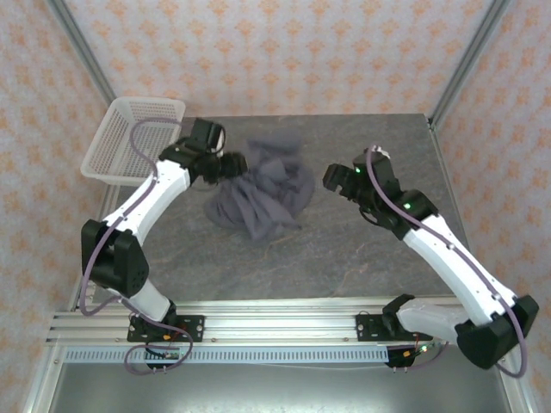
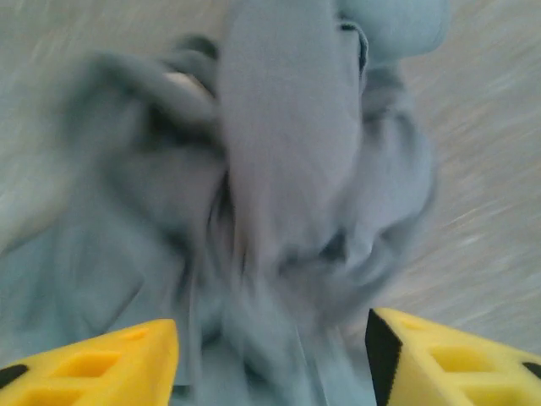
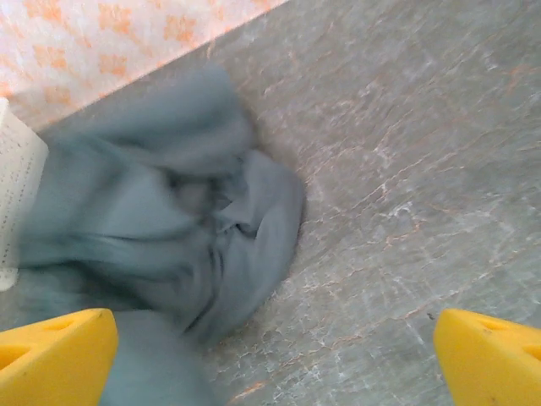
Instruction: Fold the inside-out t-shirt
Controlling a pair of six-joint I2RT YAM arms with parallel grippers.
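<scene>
Near edge, 6 o'clock: metal rail (image 1: 284, 325) with both arm bases bolted on. The grey stone-look tabletop (image 1: 344, 258) runs out from it.

Right hand (image 1: 331, 179) is at about 2 o'clock from the tabletop's middle. It points toward 9 o'clock at the cloth, near it but apart. In the right wrist view the right hand (image 3: 270, 364) is spread wide, with yellow fingers (image 3: 51, 359) in both lower corners, and it grips nothing. Bare tabletop (image 3: 406, 169) lies ahead at 1 o'clock, and the t-shirt (image 3: 169, 228) is ahead at 11 o'clock, blurred.

In the top view the t-shirt (image 1: 263, 185) is a crumpled heap just past the tabletop's middle, toward 12 o'clock. It is dark slate-grey, bunched in folds and not laid flat, with one flap trailing toward 6 o'clock.

Left hand (image 1: 232, 163) is at the heap's 9 o'clock edge, right up against the cloth. From above I cannot tell whether it touches. In the left wrist view the left hand (image 2: 270, 372) has its fingers (image 2: 101, 368) far apart, so it is not clamped on anything. The t-shirt (image 2: 287, 169) is bunched ahead, with cloth lying in the gap between the tips. That frame is heavily blurred.

At the far left corner, 10 o'clock, a white mesh basket (image 1: 129, 142) overhangs the tabletop's left edge, just beside the left arm. A strip of the basket (image 3: 15, 194) shows at 9 o'clock in the right wrist view.

Farthest back are walls (image 1: 284, 52) papered in an orange-on-pink pattern.
</scene>
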